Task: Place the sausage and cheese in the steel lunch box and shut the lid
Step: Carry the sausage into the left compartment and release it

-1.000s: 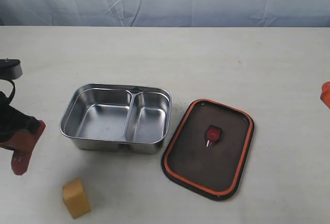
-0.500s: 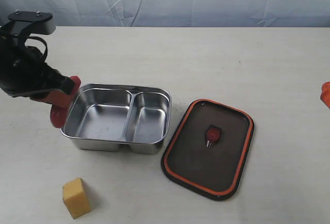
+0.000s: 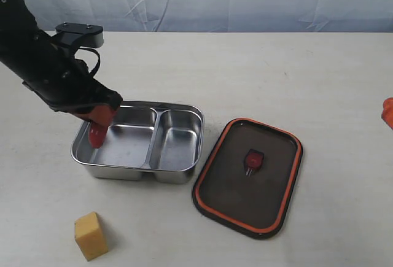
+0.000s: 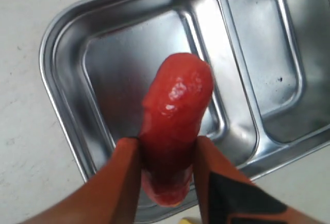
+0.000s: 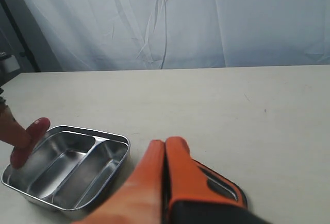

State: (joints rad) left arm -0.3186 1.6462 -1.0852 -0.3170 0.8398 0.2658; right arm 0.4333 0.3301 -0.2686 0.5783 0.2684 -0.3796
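sausage in left gripper, over steel lunch box

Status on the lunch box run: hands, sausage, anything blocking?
Left hand shut on the sausage, over the larger compartment of the steel lunch box. Right hand shut, empty. Cheese on the table, lid off beside the box. Nothing blocking.

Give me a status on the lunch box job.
Nothing is finished: both compartments of the steel lunch box are empty. In hand: the left end effector grips the sausage, its tip over the larger compartment. Left: release it, fetch the cheese lying outside the box, then fit the lid, lying orange rim up beside the box.
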